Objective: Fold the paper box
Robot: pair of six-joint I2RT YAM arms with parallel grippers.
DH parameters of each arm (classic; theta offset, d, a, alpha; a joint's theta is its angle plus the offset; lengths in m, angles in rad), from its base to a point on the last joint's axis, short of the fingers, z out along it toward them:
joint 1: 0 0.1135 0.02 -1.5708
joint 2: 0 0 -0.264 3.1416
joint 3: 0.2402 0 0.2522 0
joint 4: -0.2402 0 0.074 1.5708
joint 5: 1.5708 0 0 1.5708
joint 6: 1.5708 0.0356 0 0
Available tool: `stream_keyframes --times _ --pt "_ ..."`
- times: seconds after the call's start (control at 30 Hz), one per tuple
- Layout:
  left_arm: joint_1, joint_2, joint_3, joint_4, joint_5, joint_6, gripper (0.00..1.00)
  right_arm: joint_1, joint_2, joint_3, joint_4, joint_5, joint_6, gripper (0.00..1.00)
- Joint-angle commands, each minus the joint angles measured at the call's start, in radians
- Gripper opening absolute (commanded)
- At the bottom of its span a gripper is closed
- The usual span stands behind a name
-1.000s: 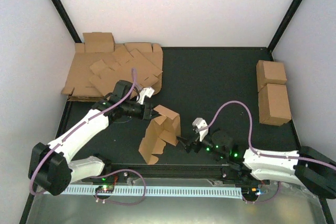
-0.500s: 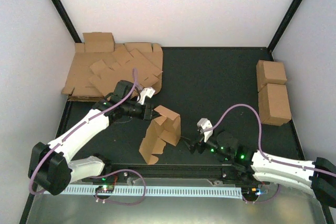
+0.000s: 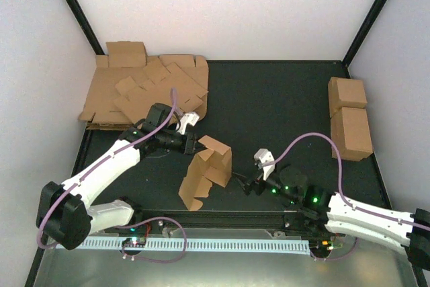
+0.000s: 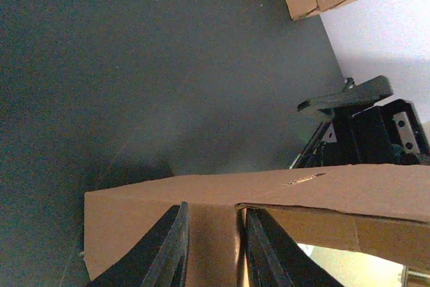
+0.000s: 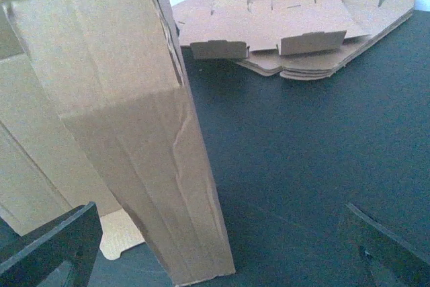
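While its jaws stand wide apart, the right gripper point(image 3: 242, 183) hovers near the centre of the table, just beside the paper box point(image 3: 203, 173) and apparently ready to take a second hold. The half-erected box stands on edge near the centre because the left gripper point(image 3: 194, 144), reaching from 10 o'clock, is clamped on its upper flap. Farther back, the heap of flat sheets point(image 3: 144, 92) at 11 o'clock and two cuboids point(image 3: 349, 115) at 2 o'clock lie well apart.

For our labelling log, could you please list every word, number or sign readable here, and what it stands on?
None can be read in any view.
The paper box, the heap of flat cardboard sheets and the two cardboard cuboids are plain brown.
The faint mark on the paper box in the left wrist view is too blurred to read.
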Motion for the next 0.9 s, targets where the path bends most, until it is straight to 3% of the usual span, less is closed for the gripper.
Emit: stream_keyframes --times 0.0,0.43,0.6,0.87 --pt "-0.012 0.016 0.047 -0.018 -0.021 0.017 0.26 -0.003 -0.034 0.057 -0.083 0.033 0.012 0.99" --pt "-0.018 0.018 0.049 -0.02 -0.027 0.017 0.25 -0.004 -0.099 0.126 -0.232 -0.008 0.05 0.99" --pt "-0.02 0.02 0.052 -0.023 -0.032 0.017 0.26 -0.005 -0.124 0.14 -0.21 -0.013 0.093 1.0" --pt "-0.021 0.007 0.053 -0.029 -0.031 0.016 0.26 -0.003 0.019 0.271 -0.165 0.018 0.108 1.0"
